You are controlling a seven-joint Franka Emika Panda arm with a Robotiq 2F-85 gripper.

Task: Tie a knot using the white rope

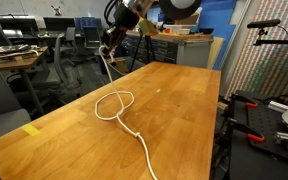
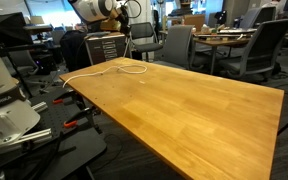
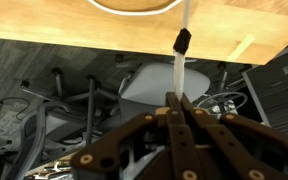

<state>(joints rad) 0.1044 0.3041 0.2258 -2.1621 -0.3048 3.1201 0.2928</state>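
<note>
The white rope point(image 1: 115, 104) lies on the wooden table point(image 1: 174, 110) in a loop, and its long tail runs toward the near edge. One strand rises off the table's far left edge to my gripper point(image 1: 110, 44), which hangs in the air beyond that edge. In the wrist view my gripper point(image 3: 176, 98) is shut on the white rope point(image 3: 176, 72), which runs from the fingertips past a short black section point(image 3: 182, 40) toward the table. In an exterior view the rope point(image 2: 106, 68) lies at the table's far corner below the gripper point(image 2: 127, 14).
Office chairs point(image 1: 66, 50) and desks stand past the table's far edge, under the gripper. A drawer cabinet point(image 1: 180, 48) sits behind the table's far end. Black stands and gear point(image 1: 256, 118) crowd the floor beside the table.
</note>
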